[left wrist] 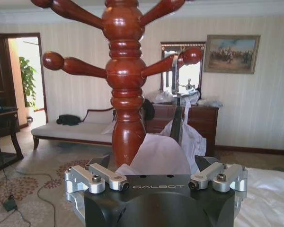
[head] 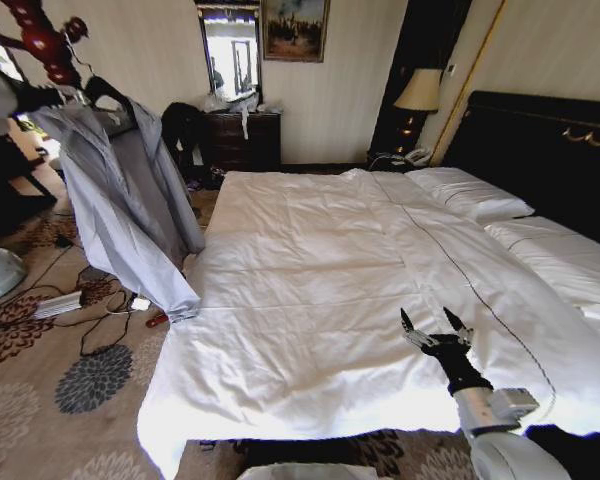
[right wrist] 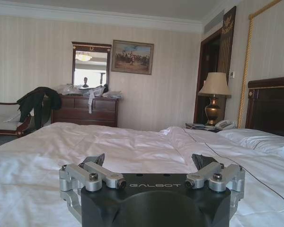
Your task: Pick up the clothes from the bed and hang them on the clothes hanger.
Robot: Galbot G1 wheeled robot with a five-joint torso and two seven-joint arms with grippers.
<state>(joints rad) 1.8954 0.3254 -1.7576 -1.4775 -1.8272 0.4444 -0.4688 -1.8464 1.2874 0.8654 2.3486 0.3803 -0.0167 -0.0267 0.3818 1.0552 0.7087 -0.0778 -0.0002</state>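
right gripper (head: 436, 323) wide open over bed (head: 310, 270)

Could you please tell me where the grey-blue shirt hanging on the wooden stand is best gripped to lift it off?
Probably the black curved hanger at the light grey-blue shirt's shoulders, under its hook; the cloth below hangs loose. Approach from the white bed's side: the red-brown wooden stand and left gripper crowd the other. The right gripper idles over the bed.

The clothes hanger (head: 98, 92) is mostly hidden under the shirt (head: 130, 200); its hook is too small to tell. The wooden stand (head: 42, 38) is cut off at the head view's top edge.
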